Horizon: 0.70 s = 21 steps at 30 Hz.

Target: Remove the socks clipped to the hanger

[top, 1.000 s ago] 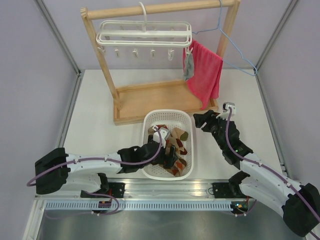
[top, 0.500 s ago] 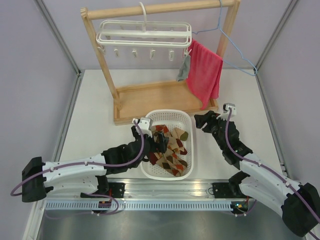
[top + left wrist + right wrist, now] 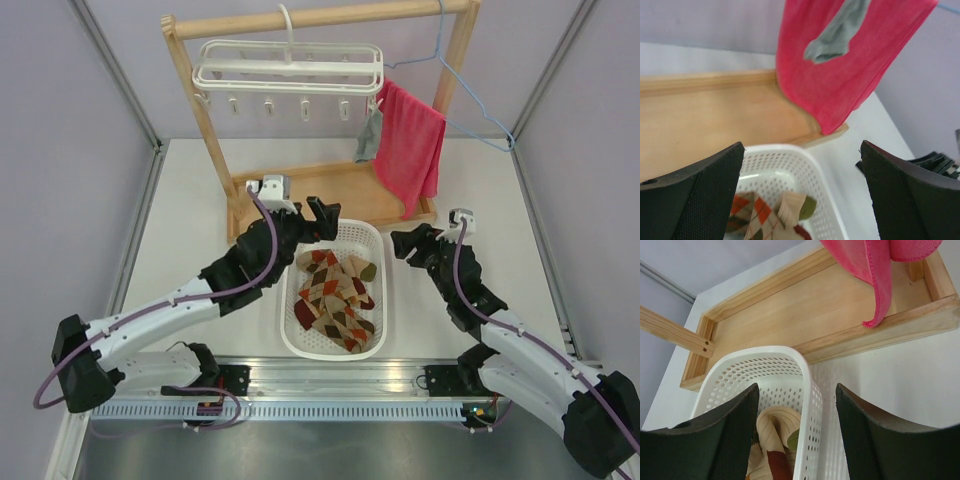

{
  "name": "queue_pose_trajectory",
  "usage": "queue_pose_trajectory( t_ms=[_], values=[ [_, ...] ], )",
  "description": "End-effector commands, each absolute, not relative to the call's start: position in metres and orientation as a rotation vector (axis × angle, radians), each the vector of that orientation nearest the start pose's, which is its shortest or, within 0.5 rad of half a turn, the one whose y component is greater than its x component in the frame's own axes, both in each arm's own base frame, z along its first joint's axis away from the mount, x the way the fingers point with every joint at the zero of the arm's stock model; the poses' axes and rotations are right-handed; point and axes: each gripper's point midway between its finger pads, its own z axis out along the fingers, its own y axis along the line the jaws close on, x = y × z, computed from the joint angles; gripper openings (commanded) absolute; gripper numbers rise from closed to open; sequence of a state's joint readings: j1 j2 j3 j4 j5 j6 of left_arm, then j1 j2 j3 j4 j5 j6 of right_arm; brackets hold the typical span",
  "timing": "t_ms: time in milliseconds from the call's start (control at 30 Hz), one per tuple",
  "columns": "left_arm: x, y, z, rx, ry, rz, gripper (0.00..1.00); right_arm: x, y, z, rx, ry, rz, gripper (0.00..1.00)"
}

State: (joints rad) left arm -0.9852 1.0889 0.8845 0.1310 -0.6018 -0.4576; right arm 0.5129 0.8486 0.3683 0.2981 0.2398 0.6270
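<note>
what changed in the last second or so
The left gripper rose out of the basket and moved toward the wooden rack, jaws open and empty. The grey sock clipped to the hanger swung slightly left. The right gripper, the socks in the basket and the red towel stayed put.

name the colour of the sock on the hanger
Grey; the sock shows best in the left wrist view.
</note>
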Motion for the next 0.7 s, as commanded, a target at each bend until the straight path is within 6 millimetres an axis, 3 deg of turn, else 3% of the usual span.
queue_pose_trajectory(
  t_ms=[0,67,167,467,667],
  values=[
    [0.287,-0.305,0.355,0.148,1.492,-0.732,1.0,0.295,0.148,0.182,0.283,1.731,0.662,0.67],
    [0.292,-0.32,0.38,0.214,1.412,-0.807,1.0,0.295,0.148,0.185,0.283,1.725,0.672,0.67],
    [0.312,-0.338,0.377,0.263,1.389,-0.839,1.0,0.293,0.149,0.19,0.282,1.711,0.692,0.67],
    [0.361,-0.354,0.357,0.301,1.335,-0.751,1.0,0.287,0.154,0.207,0.254,1.667,0.753,0.67],
    [0.378,-0.365,0.363,0.324,1.274,-0.732,1.0,0.289,0.161,0.208,0.226,1.657,0.781,0.67]
  ],
)
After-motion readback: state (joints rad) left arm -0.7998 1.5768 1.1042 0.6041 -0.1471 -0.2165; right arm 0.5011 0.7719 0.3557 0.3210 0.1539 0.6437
